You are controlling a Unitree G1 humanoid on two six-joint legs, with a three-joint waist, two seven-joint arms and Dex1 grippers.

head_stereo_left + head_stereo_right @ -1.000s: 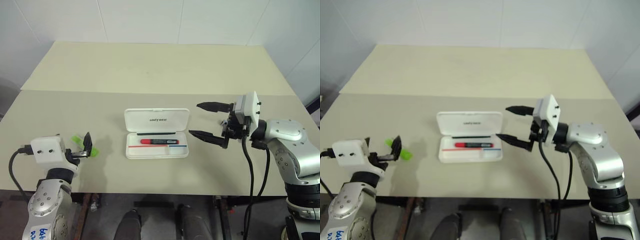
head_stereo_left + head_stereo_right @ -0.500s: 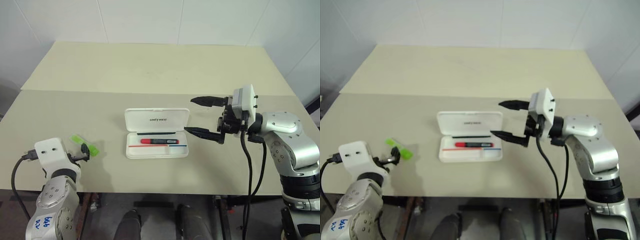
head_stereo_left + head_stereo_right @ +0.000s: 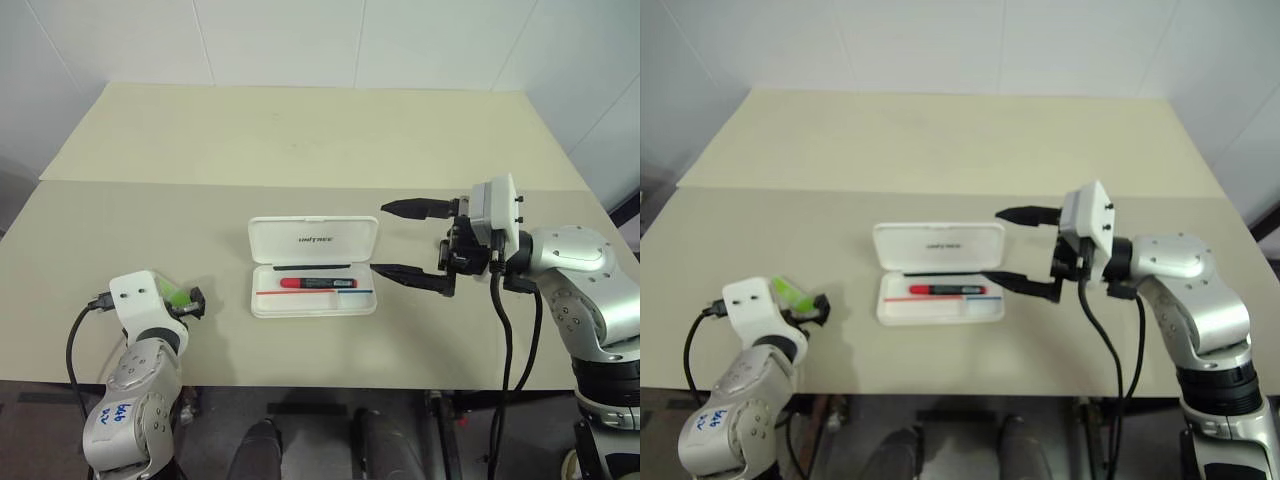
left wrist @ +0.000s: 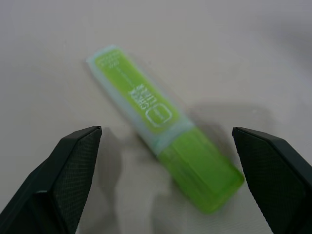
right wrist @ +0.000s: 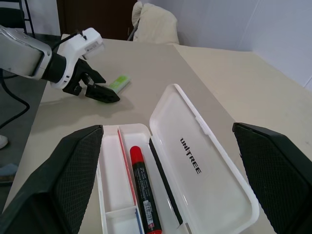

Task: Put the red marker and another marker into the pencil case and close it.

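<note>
On the beige table (image 3: 300, 140) the pencil case (image 3: 314, 267) lies open, its lid folded back flat with the logo showing. The red marker (image 3: 318, 283) rests lengthwise in the tray, red cap toward the robot's left. Well to the left of the case, near the table's front edge, lies the light green marker (image 4: 163, 128), flat on the surface. The left gripper (image 4: 168, 180) hangs just over it with its fingers (image 4: 73, 161) spread wide, one on each side, not touching it. The right gripper (image 3: 412, 240) hovers beside the case's right end, jaws wide apart and holding nothing, pointing across toward the case
</note>
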